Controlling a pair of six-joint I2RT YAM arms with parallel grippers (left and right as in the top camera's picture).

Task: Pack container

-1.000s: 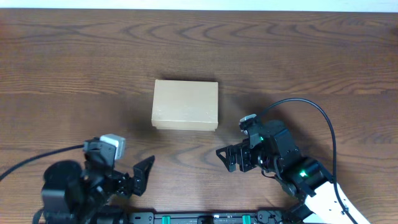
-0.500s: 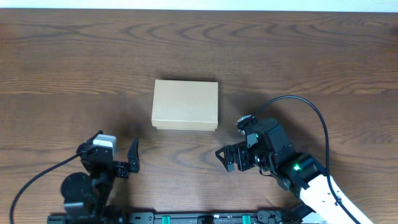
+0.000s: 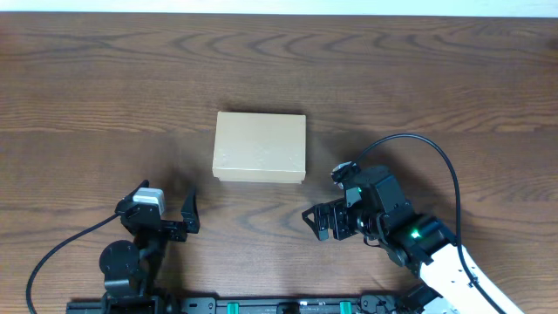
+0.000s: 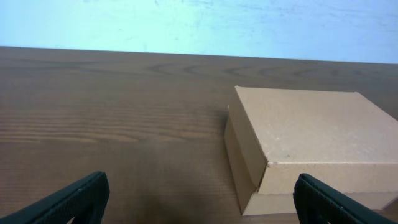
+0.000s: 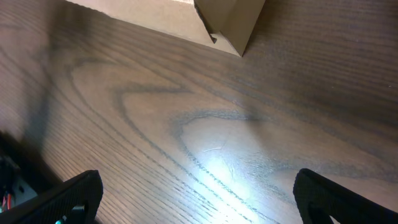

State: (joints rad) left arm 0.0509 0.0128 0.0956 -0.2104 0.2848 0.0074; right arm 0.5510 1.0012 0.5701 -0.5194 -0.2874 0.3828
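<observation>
On the dark brown wooden table (image 3: 436,78), near its centre, we see the small rectangular tan cardboard box (image 3: 261,147) lying flat with its lid flap down. The left gripper (image 4: 198,199) sits near the front edge, fingers spread wide and holding nothing, with the box ahead to its right, apart. The right gripper (image 3: 314,224) points left, likewise spread and empty, clear of the box's corner.
</observation>
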